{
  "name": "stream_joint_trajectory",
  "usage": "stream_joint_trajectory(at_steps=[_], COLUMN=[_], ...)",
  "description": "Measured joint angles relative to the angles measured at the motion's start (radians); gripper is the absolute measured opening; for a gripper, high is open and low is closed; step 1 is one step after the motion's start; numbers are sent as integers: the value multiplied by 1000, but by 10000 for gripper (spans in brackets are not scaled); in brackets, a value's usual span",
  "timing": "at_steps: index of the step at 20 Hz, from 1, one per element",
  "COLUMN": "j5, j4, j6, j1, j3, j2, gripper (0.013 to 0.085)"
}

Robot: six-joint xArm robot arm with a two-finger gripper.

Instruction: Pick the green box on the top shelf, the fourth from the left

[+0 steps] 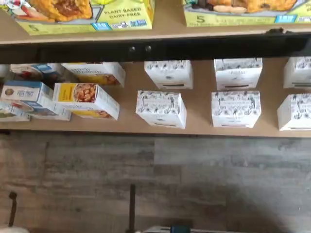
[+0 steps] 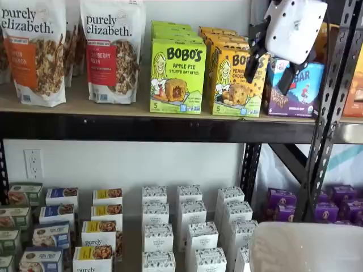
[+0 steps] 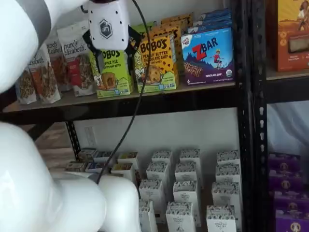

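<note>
Black steel racking is carrying the top shelf (image 2: 85, 102), where the green box (image 2: 177, 76) is standing upright at the front edge, a narrow gap from an orange box (image 2: 237, 82) on its right and beside a granola bag (image 2: 112, 51). White gripper (image 3: 112, 55) is hanging in front of the green box, its black fingers (image 3: 132, 39) splaying wide, gripping nothing. Small white cartons (image 2: 190, 214) are lining the lower shelf.

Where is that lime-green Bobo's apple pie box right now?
In both shelf views the green box stands upright on the top shelf, between a purely elizabeth bag and the yellow-orange Bobo's carton.
</note>
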Motion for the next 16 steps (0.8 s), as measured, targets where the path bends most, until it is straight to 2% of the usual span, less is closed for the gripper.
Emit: stream_joint_trajectory(at_steps=[4,10,13,16], j5=[-61,-162,-182,-211], j4=[-19,-117,-128,-117], j6=[26,142,189,212], j1=[43,189,241,268], j3=[5,-29,-58,-66], j2=[8,58,104,131], gripper=[850,850,850,850])
